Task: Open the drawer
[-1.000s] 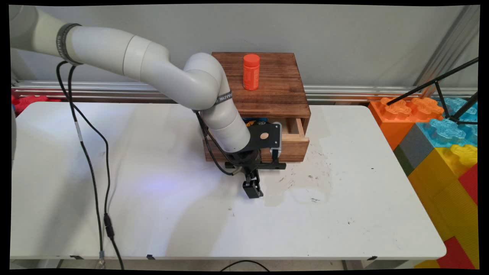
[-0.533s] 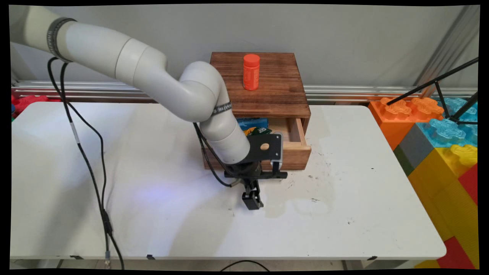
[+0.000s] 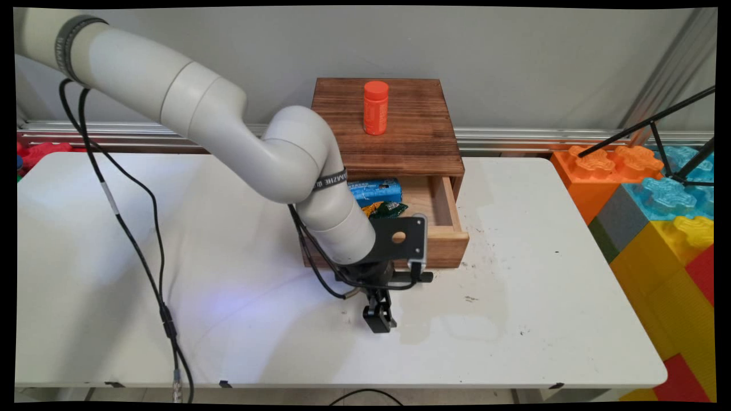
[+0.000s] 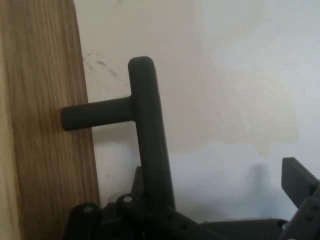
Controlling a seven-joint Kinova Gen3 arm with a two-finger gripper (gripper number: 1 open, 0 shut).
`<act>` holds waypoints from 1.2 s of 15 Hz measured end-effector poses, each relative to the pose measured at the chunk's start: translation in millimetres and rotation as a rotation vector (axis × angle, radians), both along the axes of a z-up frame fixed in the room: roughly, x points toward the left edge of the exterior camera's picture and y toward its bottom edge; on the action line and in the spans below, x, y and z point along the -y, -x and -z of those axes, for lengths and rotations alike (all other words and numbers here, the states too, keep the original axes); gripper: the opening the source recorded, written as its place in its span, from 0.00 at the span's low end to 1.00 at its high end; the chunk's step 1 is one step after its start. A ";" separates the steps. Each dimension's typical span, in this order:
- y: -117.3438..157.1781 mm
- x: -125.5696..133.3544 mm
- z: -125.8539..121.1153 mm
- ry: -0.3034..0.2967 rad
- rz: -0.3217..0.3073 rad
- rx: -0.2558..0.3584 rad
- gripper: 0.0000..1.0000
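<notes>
Pulled drawer (image 3: pixel 442 205) further out of wooden box (image 3: pixel 400 131) vs. 1 s ago, w/ tool (image 3: pixel 378 319) now nearer counter (image 3: pixel 542 297) front edge. Hides drawer's left part behind arm. Holds tool fingers apart around black handle (image 4: pixel 150 125), not clamped. Counted: 1 orange bottle (image 3: pixel 376 107) on box, 2 packets in drawer, blue packet (image 3: pixel 374 190) and green packet (image 3: pixel 384 209).

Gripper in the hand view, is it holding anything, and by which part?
Nothing is clamped. The drawer handle's bar runs down into the gripper, but the fingers are apart around it.
</notes>
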State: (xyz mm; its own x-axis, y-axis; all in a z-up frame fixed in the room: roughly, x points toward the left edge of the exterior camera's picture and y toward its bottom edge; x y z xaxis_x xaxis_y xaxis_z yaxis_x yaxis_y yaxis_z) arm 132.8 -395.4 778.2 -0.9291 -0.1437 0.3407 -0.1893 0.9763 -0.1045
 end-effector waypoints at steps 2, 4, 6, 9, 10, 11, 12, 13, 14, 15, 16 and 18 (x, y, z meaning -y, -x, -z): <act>2.6 -7.9 -0.8 0.000 0.005 -0.002 1.00; 4.7 -16.2 -1.0 -0.001 0.010 -0.003 1.00; 6.5 -25.3 -0.8 -0.003 0.016 -0.003 1.00; 8.2 -37.5 -0.8 -0.005 0.022 -0.001 1.00; 8.5 -40.2 -0.9 -0.005 0.021 0.000 1.00; 8.9 -44.0 -0.9 -0.007 0.019 0.002 1.00; 9.5 -48.5 -1.0 -0.009 0.015 0.003 1.00; 10.2 -53.1 -1.0 -0.011 0.011 0.003 1.00; 10.9 -56.9 -1.0 -0.013 0.008 0.003 1.00; 11.8 -61.3 -1.1 -0.015 0.004 0.001 1.00; 12.7 -65.7 -1.3 -0.016 0.002 0.000 1.00; 14.2 -73.8 -1.8 -0.018 0.001 -0.002 1.00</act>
State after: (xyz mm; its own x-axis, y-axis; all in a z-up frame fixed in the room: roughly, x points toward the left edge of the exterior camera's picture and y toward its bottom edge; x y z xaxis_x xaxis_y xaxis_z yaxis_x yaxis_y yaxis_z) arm 118.6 -321.6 780.0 -0.9284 -0.1491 0.3404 -0.1889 0.9782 -0.0865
